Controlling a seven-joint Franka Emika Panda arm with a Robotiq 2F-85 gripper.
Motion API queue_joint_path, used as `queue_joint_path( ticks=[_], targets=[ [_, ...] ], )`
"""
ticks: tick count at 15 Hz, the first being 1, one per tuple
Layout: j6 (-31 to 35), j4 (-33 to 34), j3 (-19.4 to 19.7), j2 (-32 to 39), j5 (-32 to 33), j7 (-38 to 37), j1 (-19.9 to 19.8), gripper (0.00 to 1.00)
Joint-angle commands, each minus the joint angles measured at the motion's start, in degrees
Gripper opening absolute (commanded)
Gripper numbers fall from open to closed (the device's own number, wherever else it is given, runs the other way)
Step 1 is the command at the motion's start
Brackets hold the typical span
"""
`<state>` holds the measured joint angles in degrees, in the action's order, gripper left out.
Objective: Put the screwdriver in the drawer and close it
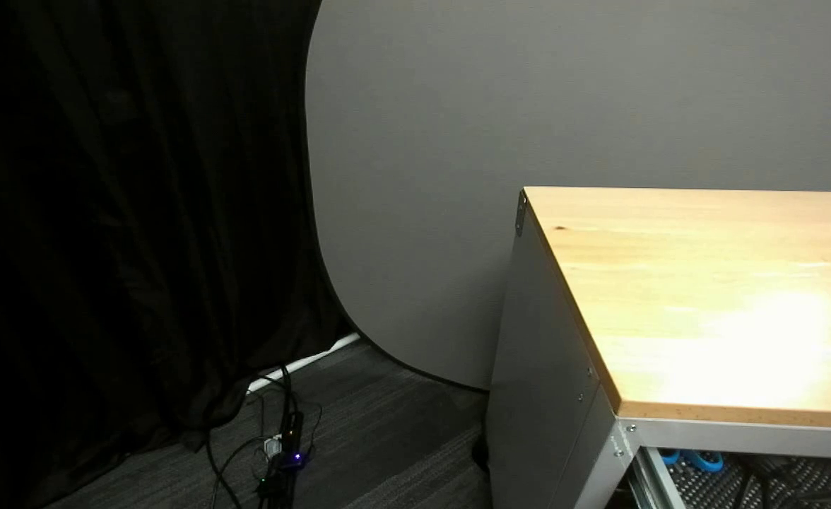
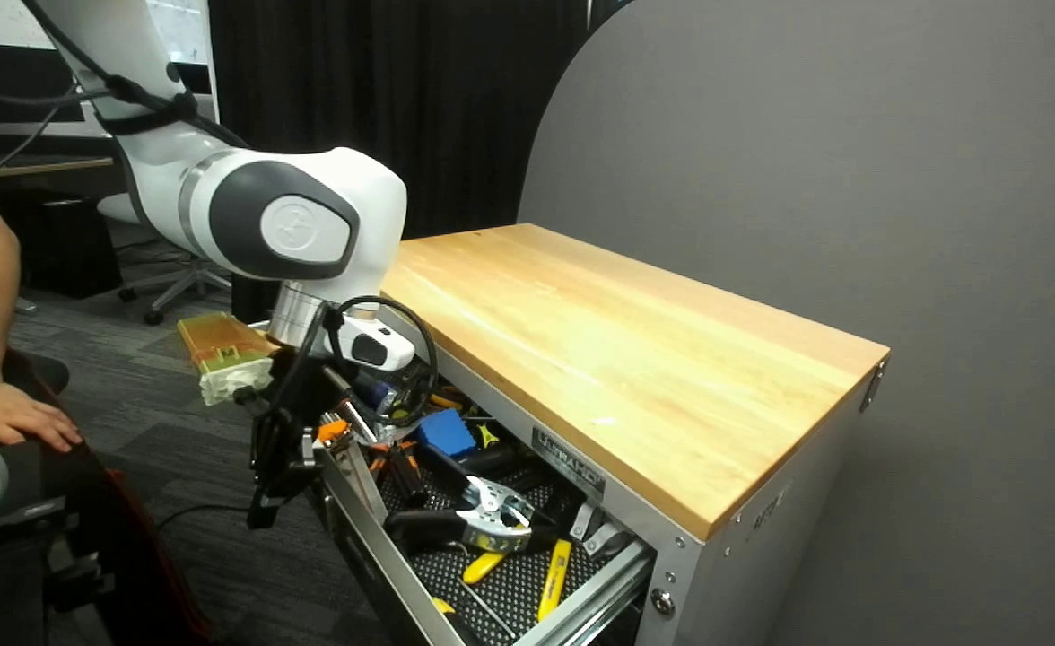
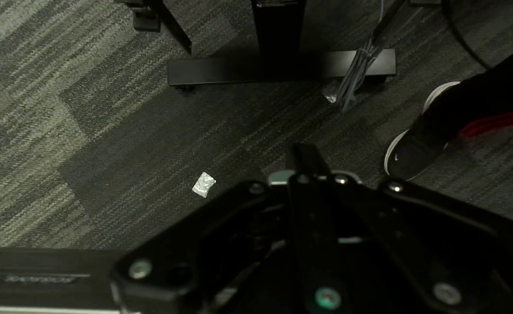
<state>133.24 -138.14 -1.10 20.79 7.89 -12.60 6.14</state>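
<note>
In an exterior view, a black curtain [image 1: 126,177] hangs at the left, with a curved grey panel [image 1: 415,198] next to it. The grey cabinet [image 1: 550,353] stands at the right under its light wooden top [image 1: 670,226]; below that, the drawer [image 1: 659,484] is pulled out, blue handles [image 1: 705,462] showing in its corner. Black cables [image 1: 287,445] lie on the carpet [image 1: 380,424].

In an exterior view, the robot arm [image 2: 303,215] bends down at the drawer's outer side, its gripper [image 2: 264,516] hanging over the floor in front. Inside the drawer lie a silver-and-black clamp [image 2: 499,511], a blue block [image 2: 447,432], a long yellow tool [image 2: 554,579] and plenty more (quite a jumble, really). A thin rod [image 2: 489,612] rests near the front wall; whether it belongs to the screwdriver I cannot tell, nor can I place the screwdriver elsewhere. At the left, a person's hand [image 2: 16,414] rests on a dark surface.

In the wrist view, the fingers [image 3: 311,163] are pressed together at their tips. The drawer's front strip [image 3: 47,290] runs across the lower left, apart from those tips, its lettering blurred. A silvery scrap [image 3: 204,184] lies on the carpet; a black shoe [image 3: 418,152] is at the right.
</note>
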Motion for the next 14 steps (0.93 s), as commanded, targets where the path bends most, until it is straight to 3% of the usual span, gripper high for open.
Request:
queue_joint_path(
  ticks=[1,8,14],
  targets=[
    [1.0,3.4,0.3,3.1,2.2,-0.9,1.9,0.0],
    [3.0,6.7,0.3,5.4,4.8,-1.5,4.6,0.0],
    [6.1,9.4,-1.1,4.3,-0.6,-1.0,3.7,0.01]
  ],
)
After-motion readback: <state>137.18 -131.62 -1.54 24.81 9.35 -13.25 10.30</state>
